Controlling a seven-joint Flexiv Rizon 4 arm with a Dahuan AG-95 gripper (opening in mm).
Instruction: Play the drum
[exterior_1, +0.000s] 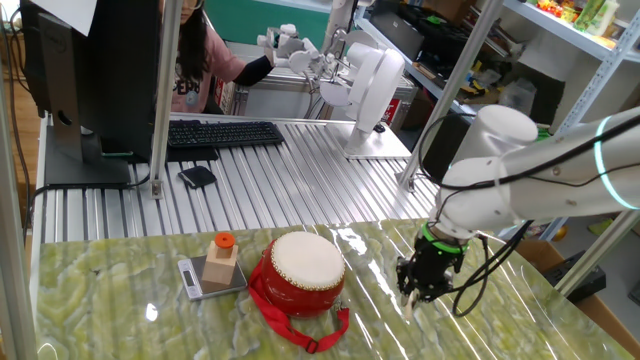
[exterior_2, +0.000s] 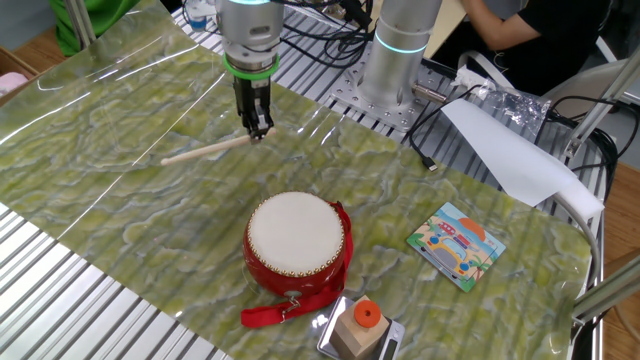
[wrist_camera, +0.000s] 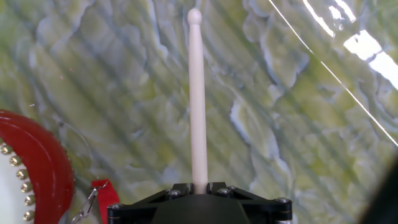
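Observation:
The drum (exterior_1: 303, 272) has a glossy red body, a cream-white skin top and a red strap, and stands on the green marbled table; it also shows in the other fixed view (exterior_2: 295, 240) and at the left edge of the hand view (wrist_camera: 28, 168). My gripper (exterior_1: 417, 290) is to the right of the drum, low over the table, and is shut on a pale wooden drumstick (wrist_camera: 198, 93). In the other fixed view the gripper (exterior_2: 256, 128) holds one end of the drumstick (exterior_2: 205, 150), which lies nearly flat, close over the table. The drumstick is apart from the drum.
A wooden block with an orange cap (exterior_1: 221, 260) sits on a small scale (exterior_1: 208, 277) left of the drum. A colourful booklet (exterior_2: 456, 244) lies on the table. A keyboard (exterior_1: 222, 133), a monitor and a person are behind the table.

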